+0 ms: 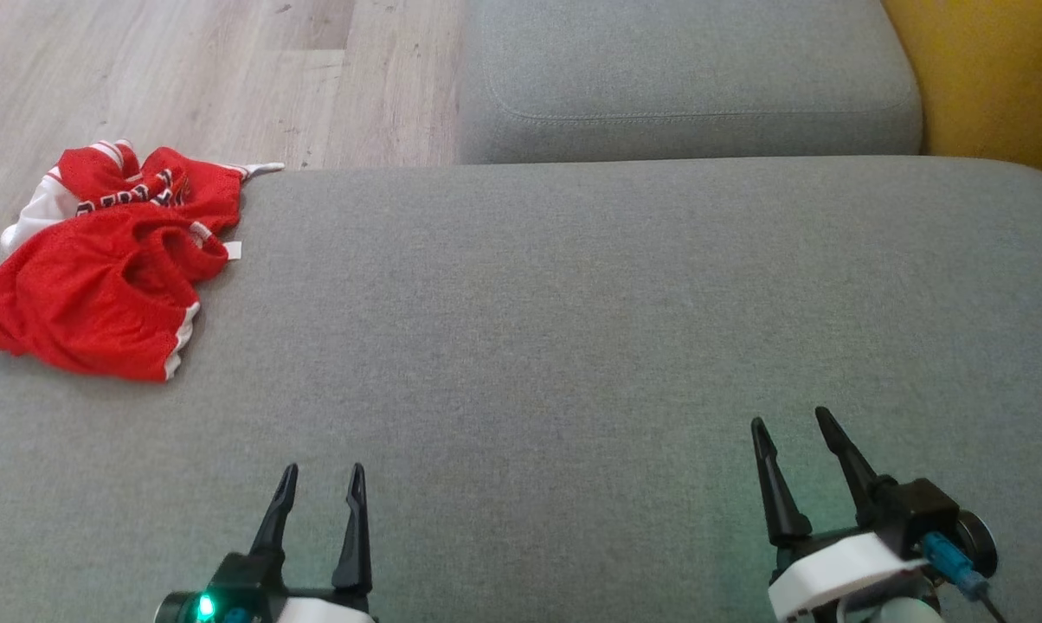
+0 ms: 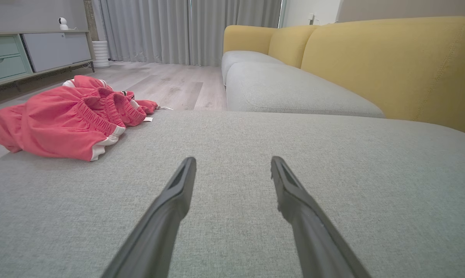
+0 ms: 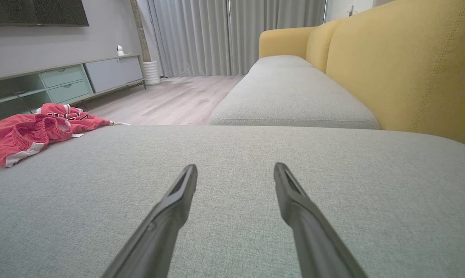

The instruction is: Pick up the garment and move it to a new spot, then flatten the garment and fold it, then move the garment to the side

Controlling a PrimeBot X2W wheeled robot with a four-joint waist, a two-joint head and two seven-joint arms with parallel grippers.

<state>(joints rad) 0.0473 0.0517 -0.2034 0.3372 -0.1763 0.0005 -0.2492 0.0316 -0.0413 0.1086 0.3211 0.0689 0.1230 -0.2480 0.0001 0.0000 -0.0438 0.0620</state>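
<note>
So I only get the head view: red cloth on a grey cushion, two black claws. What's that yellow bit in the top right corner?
Observer: A yellow backrest. The right wrist view shows it standing tall along the whole sofa.
Operator: And what's at the far end of the room?
Observer: Grey curtains hang there, top to bottom.
Operator: Anything over on the cloth's side?
Observer: A low cabinet with pale green drawers stands beyond the garment.
</note>
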